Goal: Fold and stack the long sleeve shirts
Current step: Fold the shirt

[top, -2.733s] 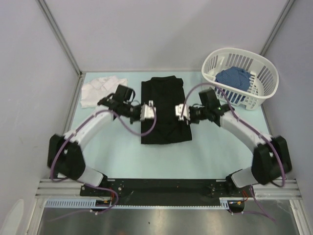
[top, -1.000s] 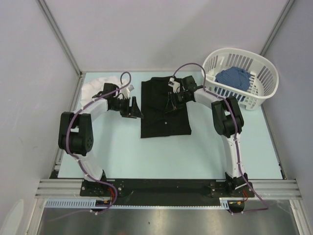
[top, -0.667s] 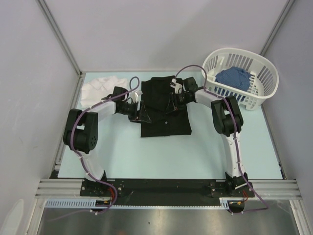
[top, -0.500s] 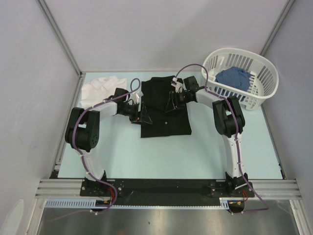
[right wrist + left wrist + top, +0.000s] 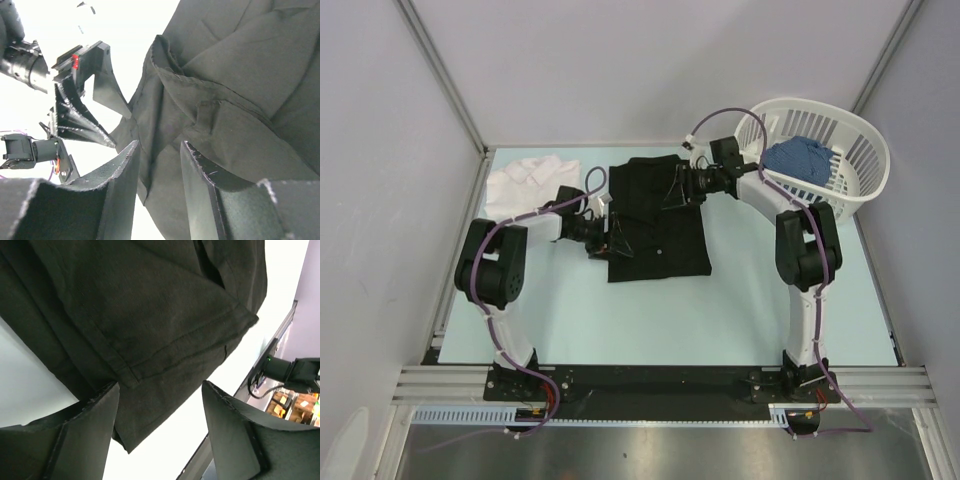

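Honestly, the black shirt point(image 5: 658, 215) lying flat on the table point(image 5: 740, 290) is soft, floppy cloth, so I'd pinch a hem or corner. The left end effector point(image 5: 612, 238) gapes wide at its left edge. The right end effector point(image 5: 676, 188) is partly open at its far right. Neither is holding anything. Only the top view shows the white shirt point(image 5: 525, 180) crumpled far-left. The wrist views show the hem stitching.

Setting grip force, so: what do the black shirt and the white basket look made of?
Black shirt: soft woven cloth, matte, judging by stitched hems and limp folds; fibre unclear. White basket: rigid moulded plastic, slightly glossy, with open slats.
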Controlling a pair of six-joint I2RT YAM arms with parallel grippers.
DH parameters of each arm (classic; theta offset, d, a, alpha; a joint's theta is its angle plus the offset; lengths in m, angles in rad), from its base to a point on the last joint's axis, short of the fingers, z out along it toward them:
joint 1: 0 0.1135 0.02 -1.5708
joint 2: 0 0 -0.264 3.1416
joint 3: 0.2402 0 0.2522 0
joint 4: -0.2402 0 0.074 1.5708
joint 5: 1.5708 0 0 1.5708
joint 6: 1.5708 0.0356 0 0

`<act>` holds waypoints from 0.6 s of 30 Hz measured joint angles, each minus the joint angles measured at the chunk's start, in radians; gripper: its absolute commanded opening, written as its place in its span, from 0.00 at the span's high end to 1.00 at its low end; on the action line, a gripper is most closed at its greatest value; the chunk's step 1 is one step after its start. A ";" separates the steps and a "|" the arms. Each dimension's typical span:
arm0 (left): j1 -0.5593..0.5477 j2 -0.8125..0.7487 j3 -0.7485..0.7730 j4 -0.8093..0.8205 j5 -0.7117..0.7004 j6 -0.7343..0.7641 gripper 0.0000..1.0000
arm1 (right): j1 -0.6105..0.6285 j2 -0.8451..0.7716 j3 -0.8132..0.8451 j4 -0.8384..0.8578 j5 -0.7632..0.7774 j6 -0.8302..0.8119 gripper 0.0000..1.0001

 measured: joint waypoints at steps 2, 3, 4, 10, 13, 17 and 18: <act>-0.002 0.005 0.000 0.014 -0.005 -0.010 0.33 | -0.013 -0.009 -0.003 -0.007 -0.001 -0.007 0.56; -0.005 0.010 0.002 0.024 -0.005 -0.014 0.34 | -0.021 -0.012 -0.007 -0.014 -0.001 -0.011 0.56; -0.008 0.015 0.006 0.030 -0.006 -0.018 0.34 | -0.031 -0.014 -0.010 -0.019 -0.001 -0.015 0.56; -0.042 0.039 0.091 0.095 0.014 -0.050 0.41 | -0.079 -0.018 -0.022 -0.060 0.000 -0.041 0.54; -0.053 0.075 0.184 0.161 0.021 -0.090 0.40 | -0.102 -0.027 -0.028 -0.083 0.000 -0.056 0.52; -0.055 0.154 0.323 0.234 0.018 -0.132 0.39 | -0.129 -0.046 -0.034 -0.106 0.000 -0.076 0.51; -0.055 0.178 0.357 0.241 0.014 -0.135 0.38 | -0.134 -0.053 -0.037 -0.113 0.000 -0.082 0.50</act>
